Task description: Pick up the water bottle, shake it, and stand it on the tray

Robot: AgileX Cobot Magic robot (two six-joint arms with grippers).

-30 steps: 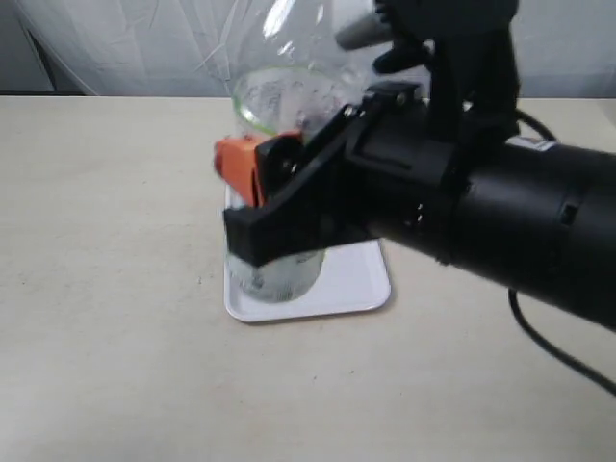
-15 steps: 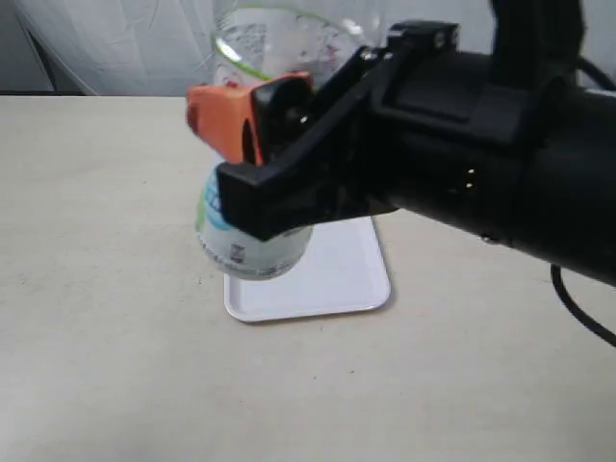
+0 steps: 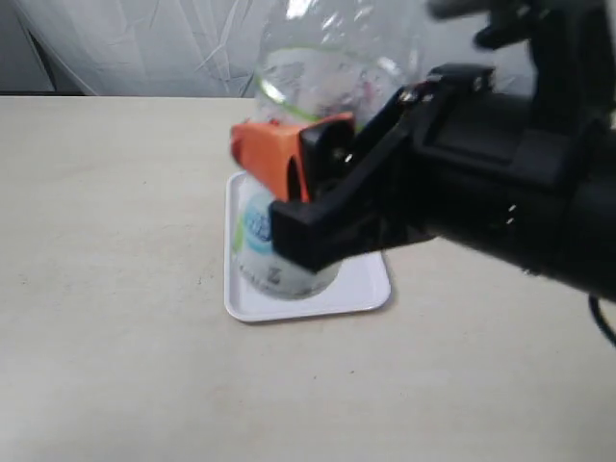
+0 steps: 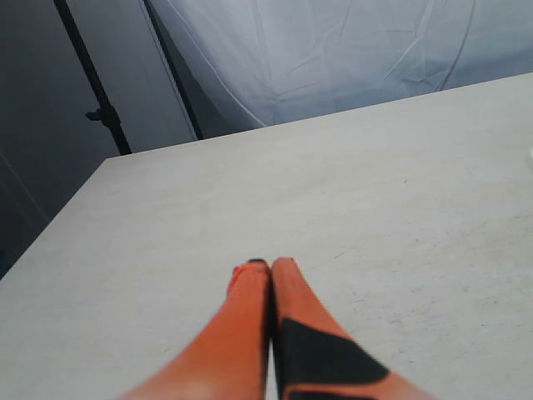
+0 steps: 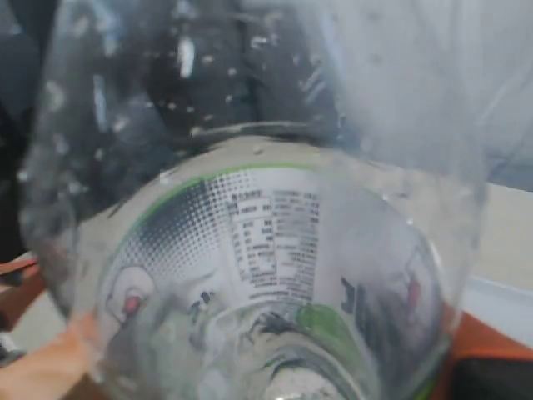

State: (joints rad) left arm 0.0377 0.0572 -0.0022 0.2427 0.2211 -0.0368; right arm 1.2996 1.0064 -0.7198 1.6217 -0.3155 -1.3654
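The water bottle (image 3: pixel 322 67) is clear, with a white-and-green label and a blue patch at its lower end. My right gripper (image 3: pixel 294 197) is shut on it across the middle, with one orange finger (image 3: pixel 274 154) on top. It hangs blurred in front of the white tray (image 3: pixel 364 282) on the table. It does not touch the tray. In the right wrist view the bottle (image 5: pixel 266 250) fills the picture, and orange fingers (image 5: pixel 491 333) show at its sides. The cap is hidden. My left gripper (image 4: pixel 268 267) is shut and empty over bare table.
The tabletop (image 3: pixel 106 289) is beige and stretches around the tray. A white cloth backdrop (image 3: pixel 135 48) hangs behind the table's far edge. The left wrist view shows the table's edge and a dark stand (image 4: pixel 100 112) beyond it.
The right gripper with the bottle swung up and left, then has come back right and lower over the tray. The bottle is blurred by motion.
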